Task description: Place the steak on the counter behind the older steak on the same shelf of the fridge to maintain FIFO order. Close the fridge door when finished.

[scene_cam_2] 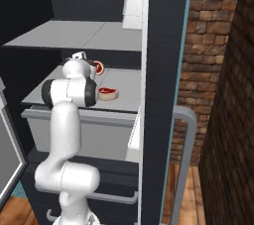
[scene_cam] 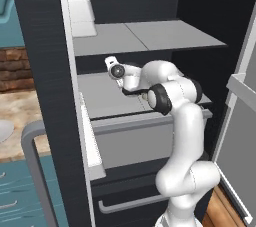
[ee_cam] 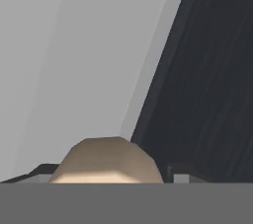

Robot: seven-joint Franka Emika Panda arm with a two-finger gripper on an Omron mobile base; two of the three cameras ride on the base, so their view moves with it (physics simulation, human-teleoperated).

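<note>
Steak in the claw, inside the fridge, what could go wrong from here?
1. The steak gripped by the claw is close behind the older steak; released at a tilt, it might tip onto that one.
2. The claw is behind the older steak on the shelf, so a careless pull-back may knock it forward.

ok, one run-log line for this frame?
arm: reaching into dark charcoal fridge | gripper: shut on cream-rimmed red raw steak, over light-grey shelf | older steak: nearer the front | door: open

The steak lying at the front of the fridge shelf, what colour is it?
Red on top with a cream-tan rim; the steak shows best in the right base view.
</note>
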